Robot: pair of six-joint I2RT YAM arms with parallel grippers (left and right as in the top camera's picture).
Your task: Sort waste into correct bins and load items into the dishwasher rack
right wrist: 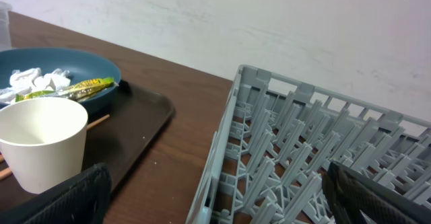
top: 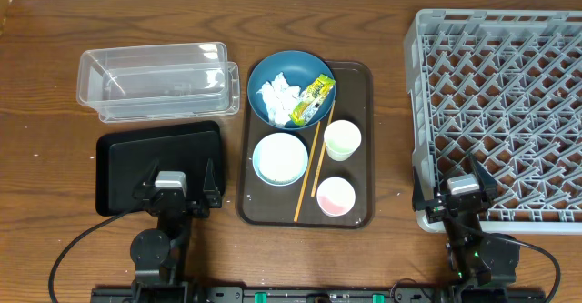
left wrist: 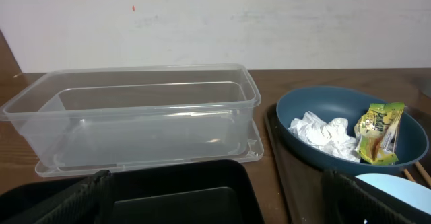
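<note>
A large blue bowl [top: 290, 88] on the brown serving tray [top: 359, 207] holds crumpled white paper [top: 280, 96] and a yellow-green wrapper [top: 315, 96]; these also show in the left wrist view [left wrist: 325, 134]. A white-and-light-blue bowl [top: 280, 157], pale green cup [top: 342, 139], pink cup [top: 336, 196] and two chopsticks [top: 309, 174] lie on the tray. The clear tub [top: 159, 80] stands behind the black tray [top: 123, 162]. The grey rack [top: 505, 103] is at right. My left gripper [top: 175, 186] is open over the black tray. My right gripper [top: 462, 192] is open over the rack's near left corner.
The clear tub sits on its lid [left wrist: 252, 150]. The wooden table [top: 55, 103] runs to a pale wall at the back. The pale green cup stands close in the right wrist view [right wrist: 40, 140].
</note>
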